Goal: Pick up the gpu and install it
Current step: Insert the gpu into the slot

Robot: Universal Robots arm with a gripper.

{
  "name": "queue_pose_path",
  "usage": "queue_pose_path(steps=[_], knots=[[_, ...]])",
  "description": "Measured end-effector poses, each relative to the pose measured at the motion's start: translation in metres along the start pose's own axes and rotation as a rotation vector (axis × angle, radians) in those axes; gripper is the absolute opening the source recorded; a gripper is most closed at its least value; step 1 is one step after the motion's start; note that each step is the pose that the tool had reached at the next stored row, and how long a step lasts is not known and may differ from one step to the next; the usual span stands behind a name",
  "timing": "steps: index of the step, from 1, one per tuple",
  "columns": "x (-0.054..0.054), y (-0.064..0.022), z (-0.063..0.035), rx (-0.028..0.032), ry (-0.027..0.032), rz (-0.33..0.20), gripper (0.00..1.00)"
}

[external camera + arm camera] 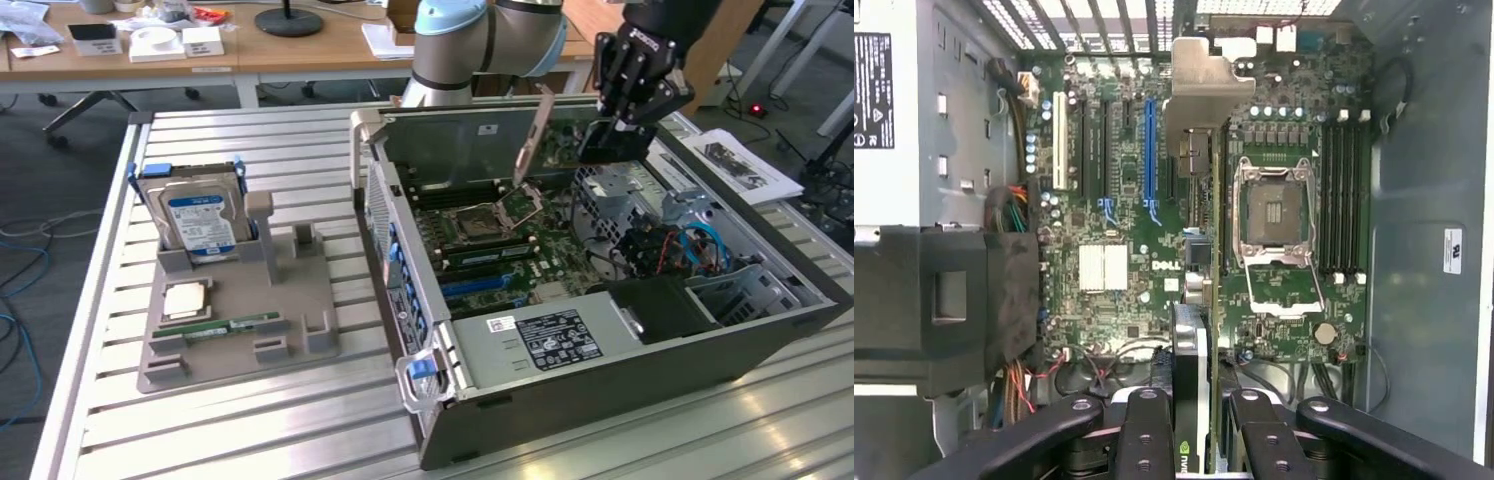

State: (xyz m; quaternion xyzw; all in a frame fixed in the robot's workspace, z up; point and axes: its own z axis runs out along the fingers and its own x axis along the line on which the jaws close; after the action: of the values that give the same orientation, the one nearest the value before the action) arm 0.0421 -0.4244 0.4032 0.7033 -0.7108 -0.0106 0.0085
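Over the open computer case [601, 400], toward the exterior view's upper right, the gripper [625, 118] has its fingers [1144, 440] closed partway on the gpu [571, 150]. They pinch the thin card across its two faces. That hold seems chosen so the card hangs edge-down, with its connector edge toward the motherboard [1114, 270] and clear of it.

The silver bracket [1204, 95] points at the case's rear wall, where (I judge) it would have to seat. From the wrist view the card is seen edge-on. It runs parallel to the long blue slot [1150, 150], apparently between that slot and the empty processor socket [1274, 215], though the camera angle makes exact alignment hard to judge.

At the exterior view's left, the grey holder [314, 300] on the counter [267, 420] carries the upright hard drive [200, 220] and the memory stick [234, 325], well apart from the work.
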Motion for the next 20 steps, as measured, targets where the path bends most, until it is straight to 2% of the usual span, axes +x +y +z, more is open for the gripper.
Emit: queue_pose_path(steps=[5, 12, 20], knots=[[0.0, 0.0025, 0.0035, 0.0149, 0.0001, -0.016, 0.27], [0.0, 0.0108, 0.0086, 0.0153, 0.0001, -0.013, 0.27], [0.0, 0.0171, 0.0122, 0.0153, -0.0004, 0.013, 0.27]])
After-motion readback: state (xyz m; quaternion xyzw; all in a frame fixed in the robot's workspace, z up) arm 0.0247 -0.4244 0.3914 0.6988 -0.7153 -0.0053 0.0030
